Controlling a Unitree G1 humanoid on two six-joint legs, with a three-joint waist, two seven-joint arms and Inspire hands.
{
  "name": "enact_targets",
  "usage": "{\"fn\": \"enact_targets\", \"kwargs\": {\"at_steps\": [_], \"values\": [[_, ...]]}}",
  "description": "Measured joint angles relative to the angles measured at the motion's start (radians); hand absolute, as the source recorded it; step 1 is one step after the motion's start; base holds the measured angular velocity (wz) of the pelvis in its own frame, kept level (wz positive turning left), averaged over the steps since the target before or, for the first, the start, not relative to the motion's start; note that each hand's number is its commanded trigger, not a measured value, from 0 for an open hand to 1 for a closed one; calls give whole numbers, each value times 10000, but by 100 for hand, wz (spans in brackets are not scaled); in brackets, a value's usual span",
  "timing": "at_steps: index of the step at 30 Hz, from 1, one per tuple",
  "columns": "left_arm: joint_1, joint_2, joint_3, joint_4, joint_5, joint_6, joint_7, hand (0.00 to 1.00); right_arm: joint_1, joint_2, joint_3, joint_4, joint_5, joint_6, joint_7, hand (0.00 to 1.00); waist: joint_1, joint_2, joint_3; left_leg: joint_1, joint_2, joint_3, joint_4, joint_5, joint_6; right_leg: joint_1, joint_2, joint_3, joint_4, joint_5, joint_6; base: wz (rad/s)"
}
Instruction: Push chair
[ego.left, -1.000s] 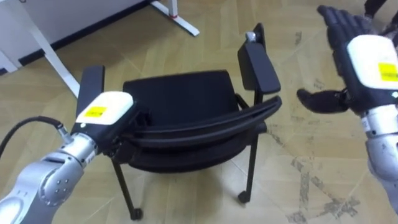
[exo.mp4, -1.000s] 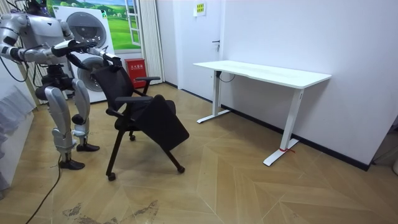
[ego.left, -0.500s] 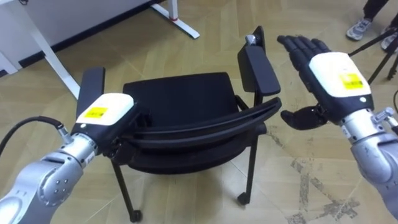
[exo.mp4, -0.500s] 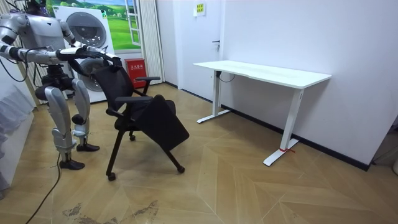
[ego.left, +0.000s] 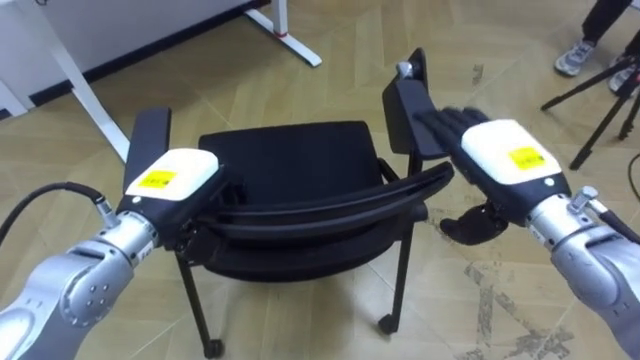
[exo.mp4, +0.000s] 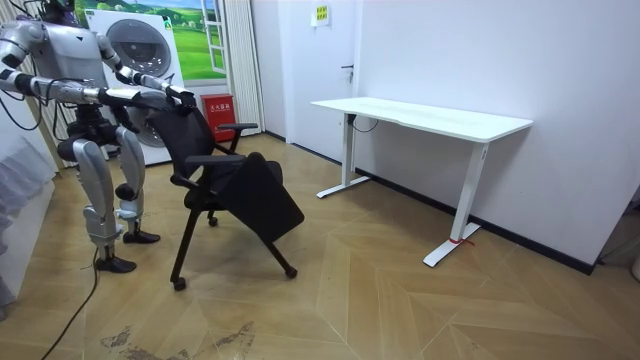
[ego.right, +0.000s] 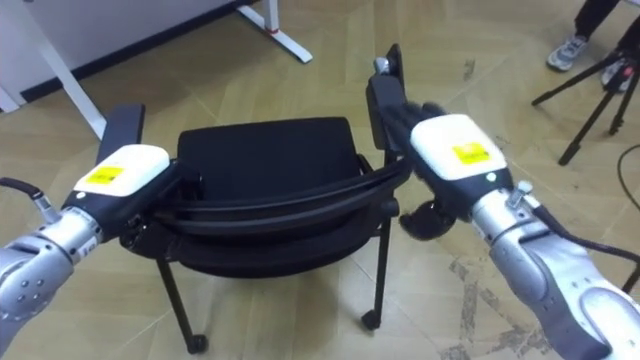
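The chair (ego.left: 285, 160) stands just before me, backrest (ego.left: 330, 205) nearest. It looks stiff and, on castors (ego.left: 385, 322), should roll easily. My left hand (ego.left: 170, 180) rests on the backrest, and I can't tell its fingers. My right hand (ego.left: 495, 155) has straight fingers beside the right armrest (ego.left: 412, 100).

Head eyes look down, close; room camera afar; chair (ego.left: 290, 160) shared

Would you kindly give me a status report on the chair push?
Left robot hand on left end of backrest. Right robot hand open, fingers straight over right armrest. Chair stands apart from white desk ahead.
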Motion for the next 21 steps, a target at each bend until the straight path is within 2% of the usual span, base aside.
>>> {"fn": "enact_targets", "kwargs": {"at_steps": [4,11,18,21], "values": [[-6,1,-97,120,-88,3,66,100,11,-98,276,-6,-10,-21,479,0,-21,9,-2,118,-2,4,5,0,0,129,-9,-62,-1,0,0,0],[-5,3,-144,119,-108,13,88,100,17,-107,275,-184,-8,-66,702,0,-54,70,-9,108,-2,-79,3,0,0,145,-18,-211,-7,0,1,2],[-22,0,-418,113,-159,8,127,100,-6,-96,707,-371,-48,-50,895,0,10,232,-100,133,-11,-191,-6,0,0,183,-20,-206,11,0,1,2],[-184,0,-600,113,-157,2,124,100,-5,-64,1137,-450,-56,-15,890,0,212,237,-98,125,-7,-225,-10,0,0,178,-13,-211,9,-2,1,1]]}}
